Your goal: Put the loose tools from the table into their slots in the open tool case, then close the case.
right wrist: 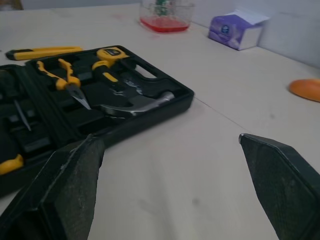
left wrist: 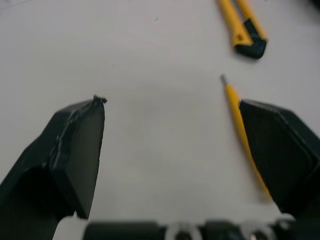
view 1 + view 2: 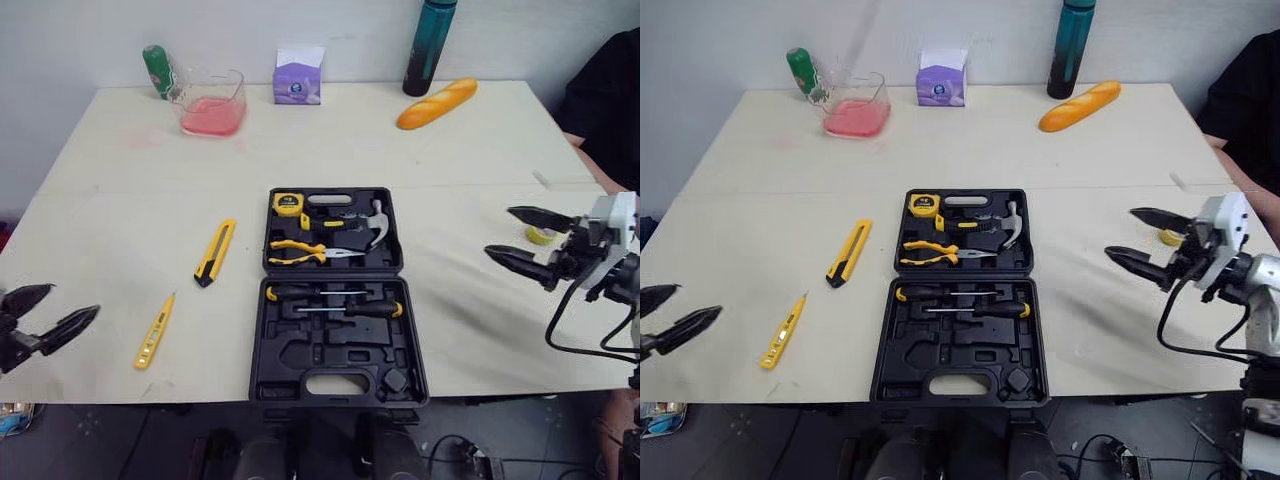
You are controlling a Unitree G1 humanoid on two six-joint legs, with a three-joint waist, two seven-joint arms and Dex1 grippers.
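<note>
The left gripper (image 3: 75, 300) hangs at the desk's (image 3: 130, 200) left edge, near the front left corner. Its jaws are spread wide with nothing between them. To its right, apart from it, a yellow tester screwdriver (image 3: 154, 332) lies loose on the desk near the front edge. In the left wrist view its shaft (image 2: 239, 125) runs just beside one finger (image 2: 277, 150), on the inner side. Farther right and farther from the front edge lies a yellow and black utility knife (image 3: 215, 252), also loose and well clear of the jaws.

The open tool case (image 3: 262, 370) lies flat at the middle of the front edge. Its far half holds a tape measure (image 3: 288, 204), pliers (image 3: 305, 251) and a hammer (image 3: 365, 228). Its near half holds two screwdrivers (image 3: 345, 305) above bare moulded recesses.

Along the far edge stand a green bottle (image 3: 157, 70), a clear container of pink liquid (image 3: 212, 102), a purple tissue box (image 3: 299, 77), a dark teal bottle (image 3: 429, 48) and a bread loaf (image 3: 437, 103).

The right gripper (image 3: 498, 231) hovers over the desk near the right edge, well apart from the case. Its jaws are released and empty. A small roll of yellow tape (image 3: 541, 235) sits just beside it. A person in dark clothing (image 3: 605, 90) is at the far right corner.
</note>
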